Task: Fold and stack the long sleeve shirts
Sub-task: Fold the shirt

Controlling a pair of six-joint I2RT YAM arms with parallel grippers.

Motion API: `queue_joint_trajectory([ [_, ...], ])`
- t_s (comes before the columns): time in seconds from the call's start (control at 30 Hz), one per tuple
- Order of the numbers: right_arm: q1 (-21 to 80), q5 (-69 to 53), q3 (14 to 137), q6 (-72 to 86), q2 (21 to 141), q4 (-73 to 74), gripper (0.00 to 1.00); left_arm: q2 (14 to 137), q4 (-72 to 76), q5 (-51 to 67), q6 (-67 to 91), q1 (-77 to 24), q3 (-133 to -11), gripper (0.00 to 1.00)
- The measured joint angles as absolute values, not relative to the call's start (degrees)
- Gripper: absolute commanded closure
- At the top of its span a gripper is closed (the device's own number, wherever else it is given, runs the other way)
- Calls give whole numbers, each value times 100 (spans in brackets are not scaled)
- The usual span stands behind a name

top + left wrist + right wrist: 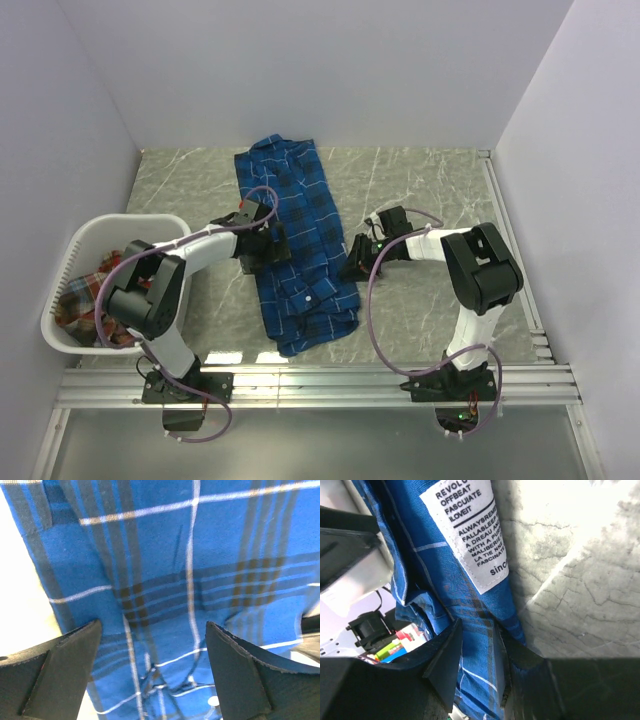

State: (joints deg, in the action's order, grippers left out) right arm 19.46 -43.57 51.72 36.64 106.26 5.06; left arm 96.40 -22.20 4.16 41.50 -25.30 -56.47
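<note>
Your right claw point(480, 635) is part open at the blue shirt's edge; left claw point(152, 625) hangs open; folding looks half done; red shirt point(80, 300) waits in basket point(130, 220).

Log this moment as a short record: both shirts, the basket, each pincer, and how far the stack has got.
blue shirt: lies as a long strip on the table, between the two arms
red plaid shirt: bunched inside the white basket, at the left
left pincer: open over the blue shirt's left side, holding nothing
right pincer: part open at the blue shirt's right edge, near its white label
stack: not yet started
</note>
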Motion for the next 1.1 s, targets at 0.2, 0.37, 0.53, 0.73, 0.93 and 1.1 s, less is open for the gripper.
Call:
queue_joint_trajectory([
  [0.2,1922,-4355,5175,3693,10650,489,61,9939,-2176,633,4257,-2298,-6001,8],
  [0.37,1918,-3699,5175,3395,10112,834,55,9887,-2329,585,4259,-2279,-6077,4],
  [0.53,1909,-3059,5162,3155,8882,1380,36,8829,-2794,440,4303,-2272,-5857,1],
  [0.73,1909,-2893,4775,3103,8068,1852,34,7389,-3223,731,4495,-2276,-4932,2],
  [0.93,1955,-2993,4272,3124,8066,2364,34,7365,-3680,1188,4506,-2335,-4357,5],
  [1.1,2158,-3146,4176,3197,8224,2296,35,7380,-3586,1597,4491,-2456,-3863,9],
])
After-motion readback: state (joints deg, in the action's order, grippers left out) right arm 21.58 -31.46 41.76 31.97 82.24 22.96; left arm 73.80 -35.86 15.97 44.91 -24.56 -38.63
